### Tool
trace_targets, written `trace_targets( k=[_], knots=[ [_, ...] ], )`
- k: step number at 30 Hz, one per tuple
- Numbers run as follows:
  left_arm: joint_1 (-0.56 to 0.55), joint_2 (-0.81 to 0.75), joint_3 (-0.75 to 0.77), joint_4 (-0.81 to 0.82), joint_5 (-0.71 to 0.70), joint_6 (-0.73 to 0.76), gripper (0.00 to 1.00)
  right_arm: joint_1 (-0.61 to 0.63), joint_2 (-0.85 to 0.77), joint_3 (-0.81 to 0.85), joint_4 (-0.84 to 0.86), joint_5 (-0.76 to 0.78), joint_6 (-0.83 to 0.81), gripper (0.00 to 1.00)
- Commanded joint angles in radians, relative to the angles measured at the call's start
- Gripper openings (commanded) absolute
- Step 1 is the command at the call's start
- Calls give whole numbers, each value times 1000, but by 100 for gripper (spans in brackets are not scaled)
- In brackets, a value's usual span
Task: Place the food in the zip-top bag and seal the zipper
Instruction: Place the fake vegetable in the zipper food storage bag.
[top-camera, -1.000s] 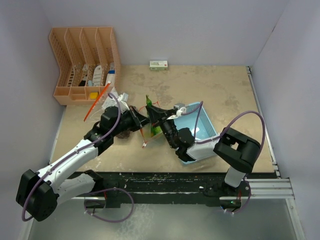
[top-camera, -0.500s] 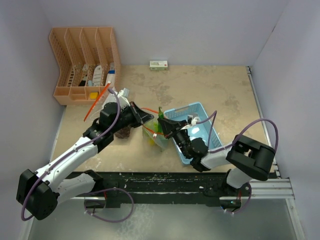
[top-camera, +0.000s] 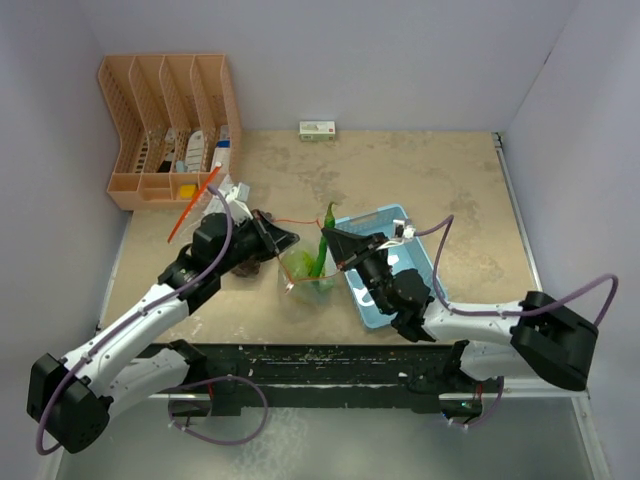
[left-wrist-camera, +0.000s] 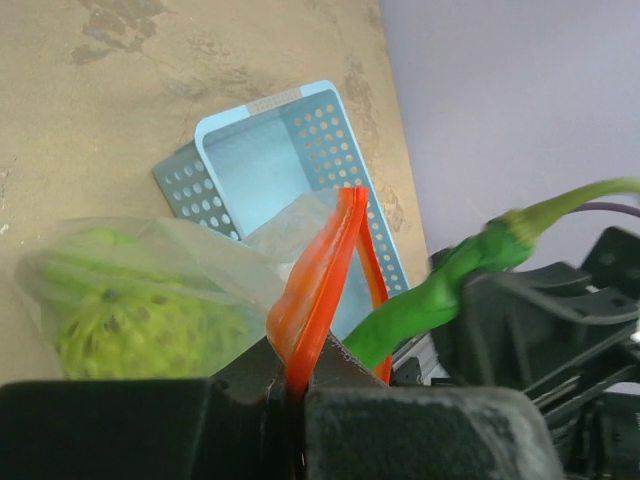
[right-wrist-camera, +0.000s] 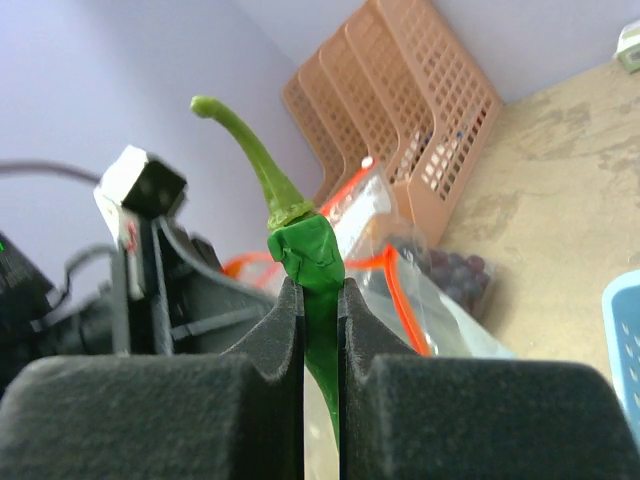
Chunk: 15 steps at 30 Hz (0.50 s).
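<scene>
The left tool (left-wrist-camera: 297, 378) is pinching the orange rim of the bag (left-wrist-camera: 150, 265). The right tool (right-wrist-camera: 320, 300) is squeezing the green pepper (right-wrist-camera: 310, 250) just above the mouth. Loading step: next, lowering it inside, then letting go.

Peach desk organizer (top-camera: 165, 100) far left, small box (top-camera: 317, 130) at the back wall — light-blue basket (left-wrist-camera: 270, 150) mid-table

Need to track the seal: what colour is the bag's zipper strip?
Orange-red. The zipper strip shows best in the left wrist view.
</scene>
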<state>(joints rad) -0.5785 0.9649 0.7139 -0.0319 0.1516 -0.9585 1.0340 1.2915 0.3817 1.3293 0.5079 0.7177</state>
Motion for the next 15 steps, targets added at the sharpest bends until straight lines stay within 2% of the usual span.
trace_targets(
  k=[1,3,10,15],
  knots=[
    [1,-34,-40,64,-10,-4,0,1,-47,80,-186,146,66,0],
    [0,-31,-47,73,-5,-12,0,1,-5,77,-98,145,43,0],
    [0,-23,-40,97,13,-24,0,4,167,78,56,78,68,0],
    [0,-11,-30,108,21,-26,0,7,229,71,99,6,98,0]
  ],
)
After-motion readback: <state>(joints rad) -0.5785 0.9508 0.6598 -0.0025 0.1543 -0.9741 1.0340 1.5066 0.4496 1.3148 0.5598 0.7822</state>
